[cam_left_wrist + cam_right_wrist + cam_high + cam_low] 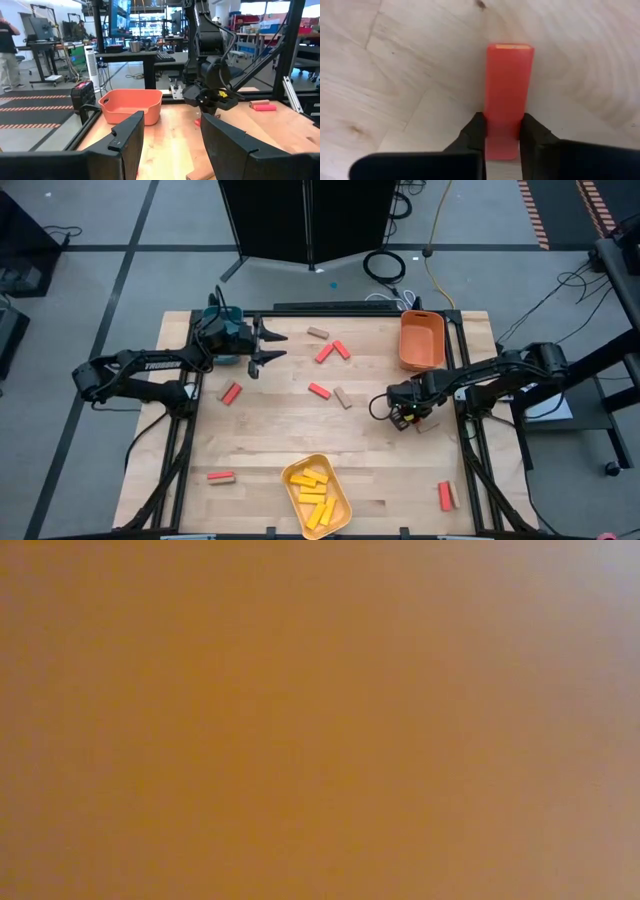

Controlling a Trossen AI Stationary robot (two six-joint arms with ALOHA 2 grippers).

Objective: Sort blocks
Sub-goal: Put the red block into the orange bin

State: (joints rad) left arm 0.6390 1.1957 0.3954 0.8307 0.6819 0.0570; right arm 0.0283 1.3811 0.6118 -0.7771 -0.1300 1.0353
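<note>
The right gripper (402, 416) is sitting low over the right half of the wooden table (270, 435), its two fingers (476, 131) clamped on the near end of a red block (508, 95) that is lying flat on the wood. A tan block (428, 423) is lying just beside that gripper.

The left gripper (268, 347) is hovering near the table's far left corner with its fingers apart and nothing between them.

Six other red blocks are showing loose on the table: two (333, 351) touching near the far middle, one (320, 390) in the centre, one (231, 392) on the left, one (221, 477) near the front left and one (445, 495) at the front right. Five more tan blocks are lying loose, one (318, 333) at the far edge and one (343, 397) just beside each of the centre, left, front left and front right red ones.

The yellow tray (340, 492) at the front middle is holding about six yellow blocks (312, 492). The orange tray (421, 340) is standing at the far right. A teal tray (214, 311) is showing partly behind the left arm. The low view is giving only a flat orange blur.
</note>
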